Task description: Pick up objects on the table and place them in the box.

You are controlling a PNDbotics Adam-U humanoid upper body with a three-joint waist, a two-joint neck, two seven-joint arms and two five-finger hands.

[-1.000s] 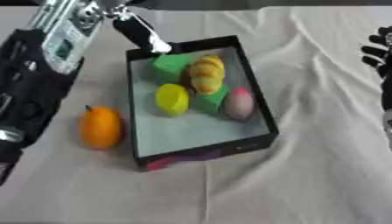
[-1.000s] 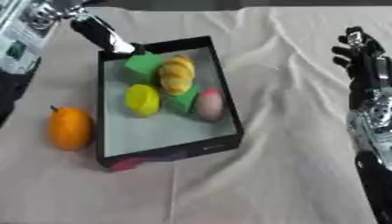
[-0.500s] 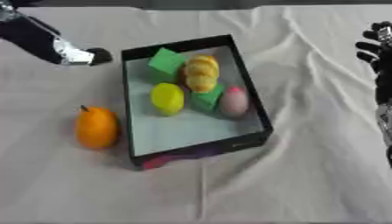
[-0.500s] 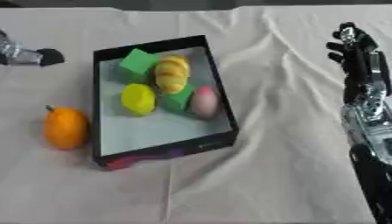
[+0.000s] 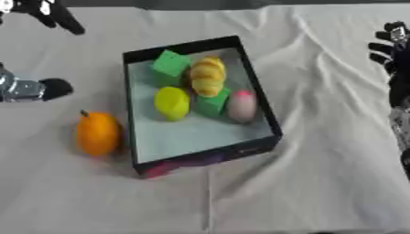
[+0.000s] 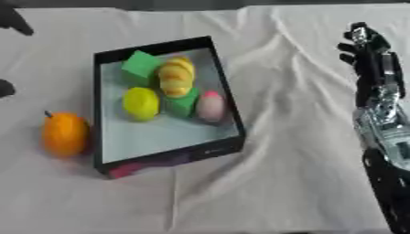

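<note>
The orange fruit [image 5: 98, 134] lies on the cloth just left of the box [image 5: 262, 109]. Judged light, rigid, smooth and rounded; best grasped across its middle. Left hand [image 5: 36, 88]: fingers open. Right hand [image 6: 370, 57] idle right of box, fingers straight.

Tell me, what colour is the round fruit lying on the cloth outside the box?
Orange, with a small dark stem; the left eye view shows it best.

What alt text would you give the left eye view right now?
An orange lies on the white cloth left of a black box holding several objects. The left hand is at the left edge, the right hand at the right edge.
</note>
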